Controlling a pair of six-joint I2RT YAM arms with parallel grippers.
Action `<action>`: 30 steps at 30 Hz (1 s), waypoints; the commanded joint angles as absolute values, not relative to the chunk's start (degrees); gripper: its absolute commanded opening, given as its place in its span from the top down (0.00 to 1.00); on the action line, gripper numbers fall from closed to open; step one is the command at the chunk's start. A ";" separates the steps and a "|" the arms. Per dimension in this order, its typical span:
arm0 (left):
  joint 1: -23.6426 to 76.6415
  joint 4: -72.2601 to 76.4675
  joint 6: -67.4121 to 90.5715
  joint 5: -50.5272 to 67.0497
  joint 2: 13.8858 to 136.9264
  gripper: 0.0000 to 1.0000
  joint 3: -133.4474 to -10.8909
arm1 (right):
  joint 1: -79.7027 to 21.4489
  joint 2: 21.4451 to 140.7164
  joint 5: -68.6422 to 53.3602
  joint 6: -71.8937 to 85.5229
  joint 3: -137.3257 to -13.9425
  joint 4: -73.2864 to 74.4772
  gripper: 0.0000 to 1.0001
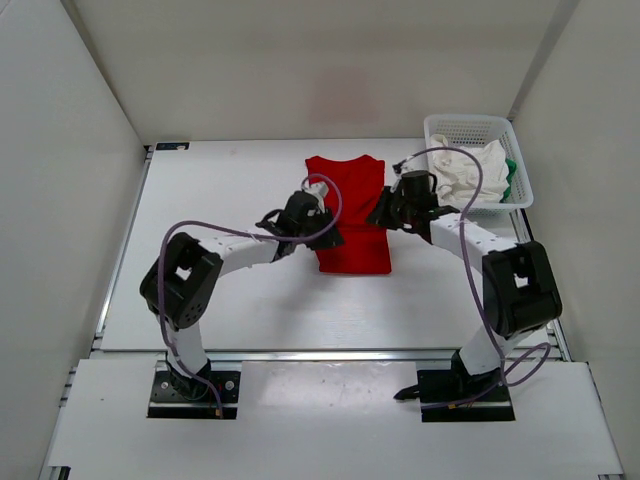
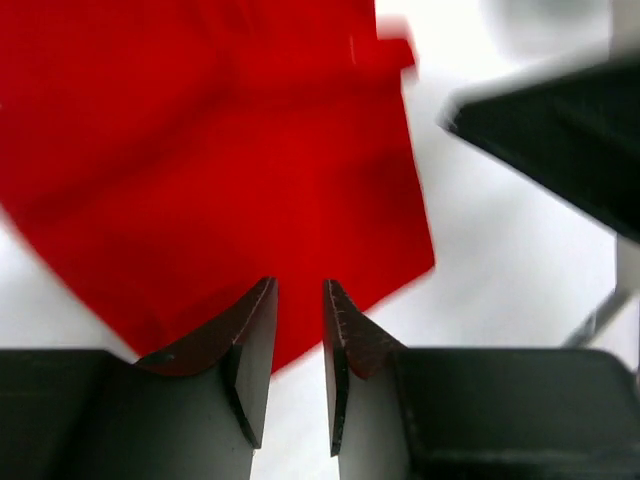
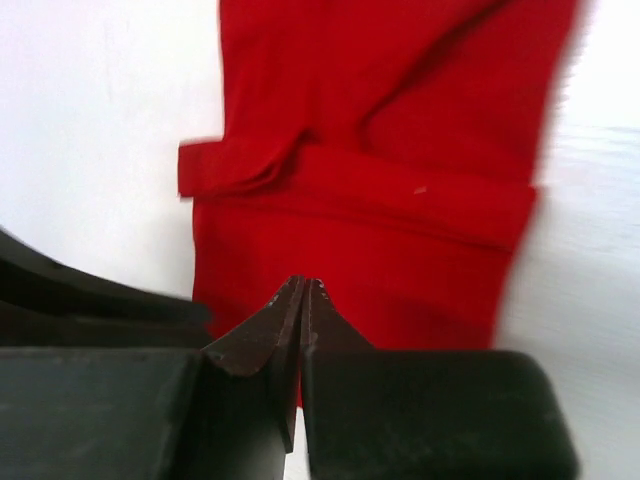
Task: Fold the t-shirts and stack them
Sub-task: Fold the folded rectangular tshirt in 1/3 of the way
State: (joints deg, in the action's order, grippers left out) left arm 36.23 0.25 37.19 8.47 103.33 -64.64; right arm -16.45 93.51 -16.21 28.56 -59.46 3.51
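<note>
Shirts: we count three. One red t-shirt (image 1: pixel 350 215) lies flat mid-table. One white t-shirt (image 1: pixel 462 172) and one green t-shirt (image 1: pixel 511 178) sit in one basket (image 1: pixel 470 125), far right. Over the red one, the left gripper (image 2: pixel 298 288) has its fingers apart and the right gripper (image 3: pixel 303 285) has them together. We see a white table (image 1: pixel 220 200) and white walls (image 1: pixel 320 70).

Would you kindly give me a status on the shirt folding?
Left gripper slightly open, right gripper shut, both at red t-shirt. Shirt flat, partly folded. Nothing blocking.
</note>
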 commanded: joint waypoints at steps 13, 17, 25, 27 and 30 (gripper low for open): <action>37.44 13.19 43.15 8.36 101.60 0.67 -46.85 | -24.17 109.76 -18.19 24.44 -66.70 0.44 1.00; 36.39 14.16 42.46 10.81 101.60 0.67 -45.09 | -24.17 112.50 -16.26 24.17 -70.56 1.05 1.00; 37.00 12.13 40.25 8.09 100.28 0.67 -43.07 | -19.60 118.29 -15.73 24.69 -82.42 0.53 1.00; 37.09 10.90 39.99 7.83 98.80 0.67 -42.89 | -17.94 119.44 -16.95 26.19 -88.47 -0.09 1.00; 37.18 9.67 39.20 7.82 95.90 0.67 -42.71 | -17.31 117.35 -17.84 25.40 -89.05 3.69 1.00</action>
